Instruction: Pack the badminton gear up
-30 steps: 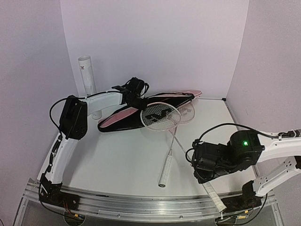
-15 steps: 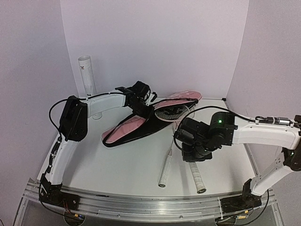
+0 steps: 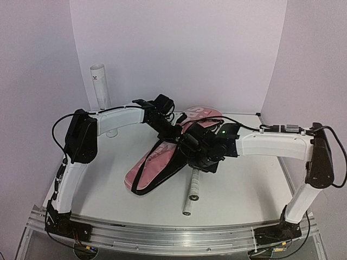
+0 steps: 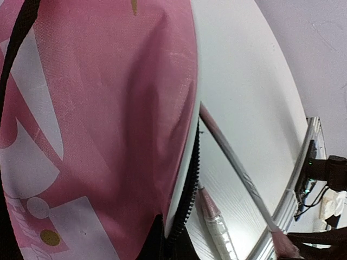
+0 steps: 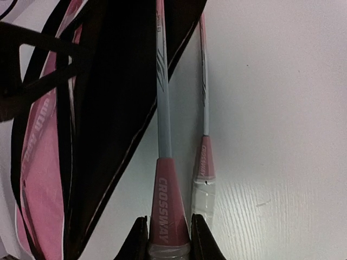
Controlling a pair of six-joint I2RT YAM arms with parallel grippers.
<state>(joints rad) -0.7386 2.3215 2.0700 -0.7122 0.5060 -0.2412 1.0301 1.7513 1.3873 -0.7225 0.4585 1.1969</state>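
- The right gripper [image 5: 167, 230] is pinching one racket [image 5: 161, 108] at the pink cone just above the grip, with a jaw snug on each side. The shaft runs up into the black mouth of the pink bag [image 5: 38, 141].
- The left gripper [image 3: 172, 130] is pressed together on the bag's zipper edge, as far as I can tell, holding the opening up off the table [image 3: 249, 184].
- The second racket [image 5: 204, 130] lies just beside the held one, shaft aimed at the bag edge too. I can't tell if its head is inside the bag or under it.
- Step in hand, I'd say, is sliding the held racket all the way in. Push straight along the shaft and stay low and flat so the head doesn't snag the zipper. The left side needs to hold the mouth up.
- Mind the neighbour racket, it'd be easy to drag along.
- No shuttlecocks to be seen. The white tube [image 3: 100, 86] stands back left, well apart.
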